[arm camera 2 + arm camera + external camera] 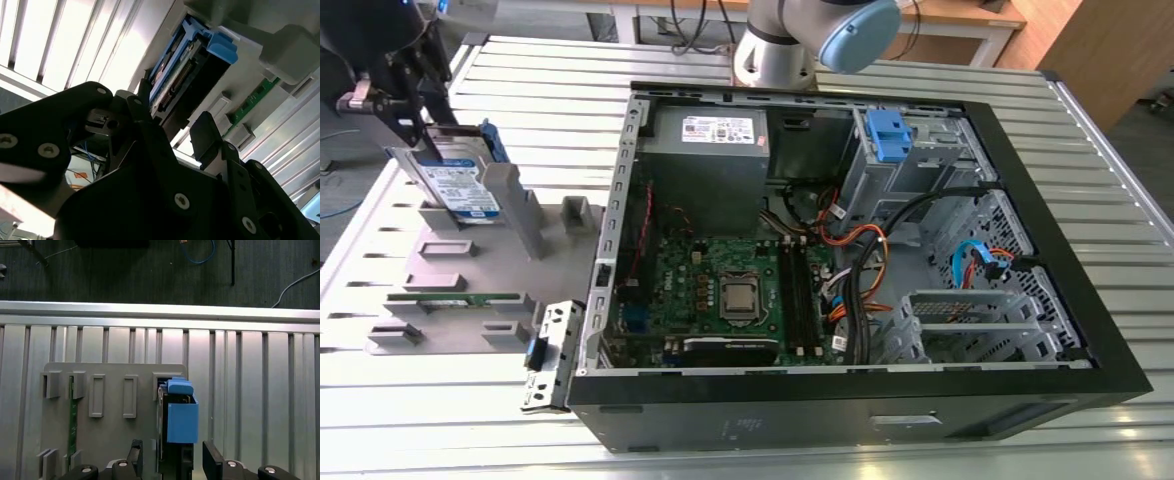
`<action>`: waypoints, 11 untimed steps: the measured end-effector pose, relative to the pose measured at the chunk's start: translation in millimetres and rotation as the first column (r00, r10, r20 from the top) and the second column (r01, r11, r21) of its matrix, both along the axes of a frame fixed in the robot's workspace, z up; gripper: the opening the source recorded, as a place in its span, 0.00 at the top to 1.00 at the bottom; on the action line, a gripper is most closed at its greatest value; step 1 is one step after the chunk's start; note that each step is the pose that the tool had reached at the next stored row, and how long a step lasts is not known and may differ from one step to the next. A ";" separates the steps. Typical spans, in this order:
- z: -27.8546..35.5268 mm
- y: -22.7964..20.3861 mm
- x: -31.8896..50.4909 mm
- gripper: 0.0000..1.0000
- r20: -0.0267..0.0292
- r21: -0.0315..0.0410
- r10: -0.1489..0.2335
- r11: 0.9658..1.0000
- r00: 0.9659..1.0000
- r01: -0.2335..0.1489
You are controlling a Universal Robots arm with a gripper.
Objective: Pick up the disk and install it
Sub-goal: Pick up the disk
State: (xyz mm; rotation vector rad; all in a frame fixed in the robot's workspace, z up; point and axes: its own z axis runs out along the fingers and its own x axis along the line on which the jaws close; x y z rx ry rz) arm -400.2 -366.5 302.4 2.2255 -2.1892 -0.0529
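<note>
**Position of the task item.** We found the disk standing on edge in a slot of the fixture. The fixture sat on the slatted tabletop, at the exterior view's left, right beside the open case. In our judgement the upright stance had a purpose. It left both broad faces and the blue handle clear of the fixture, ready for a pinch from above.

**State of the tool.** The tool hung over the disk with its jaws apart. In the first wrist view its fingers stood one on each side of the disk. A gap showed on both sides, and we saw no contact. We judged this straddle to be alignment for a grip across the thin dimension. No grip had been made.

**Destination.** Inside the case, a cage carrying a blue bracket stood near the power supply. The disk was nowhere near it, so we recorded installation as not begun.

**Other.** A green module lay in another slot of the fixture, untouched.
</note>
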 end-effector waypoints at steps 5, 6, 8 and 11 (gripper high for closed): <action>-6.3 0.0 -0.7 0.42 0.000 0.000 0.015 1.000 1.000 -0.015; -6.3 0.0 -0.7 0.42 0.000 0.000 0.015 1.000 1.000 -0.015; -6.3 0.0 -0.7 0.42 0.000 0.000 0.015 1.000 1.000 -0.015; -6.4 0.0 -0.7 0.42 0.000 0.000 0.015 1.000 1.000 -0.015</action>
